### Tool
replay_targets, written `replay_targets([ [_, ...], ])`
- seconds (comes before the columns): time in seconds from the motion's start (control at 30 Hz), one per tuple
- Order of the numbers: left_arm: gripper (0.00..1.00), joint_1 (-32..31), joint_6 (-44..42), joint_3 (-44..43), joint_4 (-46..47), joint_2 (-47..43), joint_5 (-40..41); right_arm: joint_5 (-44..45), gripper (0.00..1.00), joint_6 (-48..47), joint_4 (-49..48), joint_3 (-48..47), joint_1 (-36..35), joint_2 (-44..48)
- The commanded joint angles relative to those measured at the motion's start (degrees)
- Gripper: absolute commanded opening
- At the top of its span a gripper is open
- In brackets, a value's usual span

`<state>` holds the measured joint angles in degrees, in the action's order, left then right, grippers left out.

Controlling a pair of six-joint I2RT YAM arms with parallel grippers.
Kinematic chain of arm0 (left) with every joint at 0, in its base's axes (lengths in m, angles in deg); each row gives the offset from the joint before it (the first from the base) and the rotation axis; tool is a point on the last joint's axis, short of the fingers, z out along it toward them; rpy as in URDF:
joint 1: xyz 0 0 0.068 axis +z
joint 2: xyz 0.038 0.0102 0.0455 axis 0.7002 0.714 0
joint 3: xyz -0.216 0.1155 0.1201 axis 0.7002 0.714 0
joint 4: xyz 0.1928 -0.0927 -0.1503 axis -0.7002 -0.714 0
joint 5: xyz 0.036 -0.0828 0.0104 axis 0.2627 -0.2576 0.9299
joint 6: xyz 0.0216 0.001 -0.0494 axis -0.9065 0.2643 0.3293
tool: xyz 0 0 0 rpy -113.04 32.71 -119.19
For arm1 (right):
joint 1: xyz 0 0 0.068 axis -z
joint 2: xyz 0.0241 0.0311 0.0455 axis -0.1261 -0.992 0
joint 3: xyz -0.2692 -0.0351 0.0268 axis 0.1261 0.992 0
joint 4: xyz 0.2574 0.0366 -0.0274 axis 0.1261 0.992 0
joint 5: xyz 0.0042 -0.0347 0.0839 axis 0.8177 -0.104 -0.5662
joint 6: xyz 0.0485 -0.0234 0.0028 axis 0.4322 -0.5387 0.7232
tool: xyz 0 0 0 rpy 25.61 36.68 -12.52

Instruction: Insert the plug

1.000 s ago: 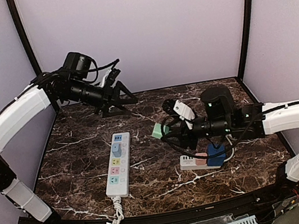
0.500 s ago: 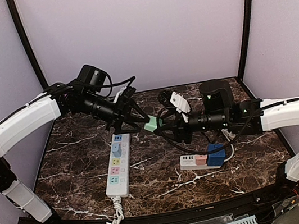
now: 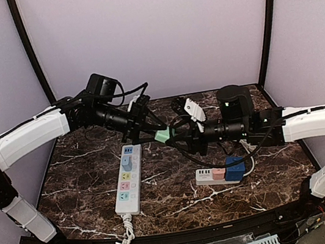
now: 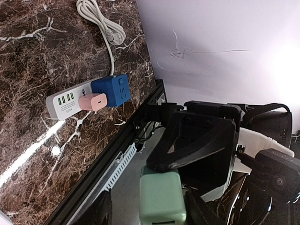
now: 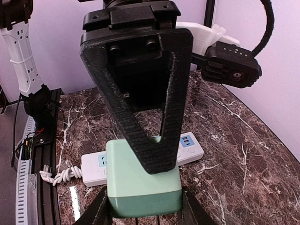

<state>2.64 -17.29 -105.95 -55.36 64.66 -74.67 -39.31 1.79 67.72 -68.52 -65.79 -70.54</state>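
Note:
A mint-green plug hangs in the air above the table's middle, between both arms. My right gripper is shut on it; in the right wrist view its fingers press the plug's sides. My left gripper is open and straddles the same plug from the other side. In the left wrist view the plug sits between my left fingers with a gap on the left side. The long white power strip lies on the marble below, also seen in the right wrist view.
A short white strip with a pink adapter and a blue cube adapter lies right of centre, under my right arm. Its white cable curls behind it. Purple walls enclose the table.
My left arm swung in from the back left and closed the distance to the plug. My right gripper lifted the plug up and leftward to meet it. Both now overlap at the plug.

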Motion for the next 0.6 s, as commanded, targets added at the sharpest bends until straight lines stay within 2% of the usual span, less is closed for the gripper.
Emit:
replay_targets([
  [0.0,0.5,-0.2,2.2,1.1,2.1,-1.9,-1.2,-0.3,0.0,-0.7,-2.9,-1.5,0.1,-0.5],
  [0.43,0.48,-0.3,2.8,1.5,1.1,-1.8,-3.0,3.0,0.0,-1.9,-2.4,-2.5,0.1,-2.1],
  [0.57,0.44,-0.3,2.4,1.5,0.7,-1.7,-3.6,2.9,0.0,-2.0,-2.6,-3.0,0.1,-2.9],
])
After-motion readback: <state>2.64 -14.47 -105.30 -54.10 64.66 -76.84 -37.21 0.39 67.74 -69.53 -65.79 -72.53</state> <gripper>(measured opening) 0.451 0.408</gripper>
